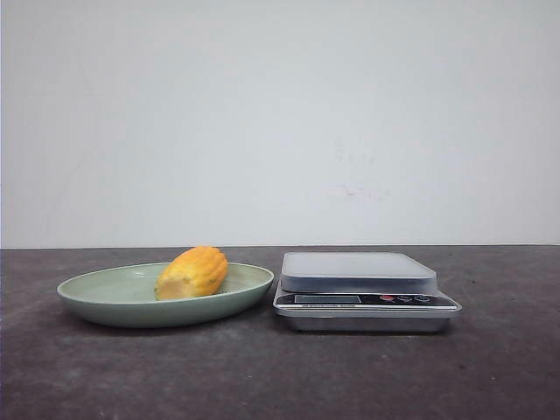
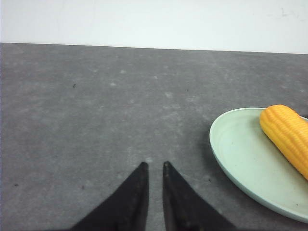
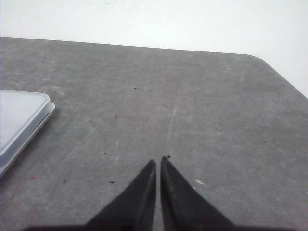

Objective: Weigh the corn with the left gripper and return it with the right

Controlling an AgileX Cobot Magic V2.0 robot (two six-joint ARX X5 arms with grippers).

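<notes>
The left tool (image 2: pixel 154 166) hangs over the bare grey surface (image 2: pixel 96 120), tips nearly pressed together on nothing; the right tool (image 3: pixel 158 161) likewise. In the front view the corn (image 1: pixel 192 272) lies in the green plate (image 1: pixel 96 297), at 9 o'clock from the scale (image 1: pixel 363 289).

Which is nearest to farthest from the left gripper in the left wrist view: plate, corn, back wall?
From the left gripper:
1. Green plate, nearest; its rim lies just off to one side of the fingertips.
2. Corn, lying in the plate, past the near rim.
3. Back wall, farthest, beyond the table's far edge.
</notes>
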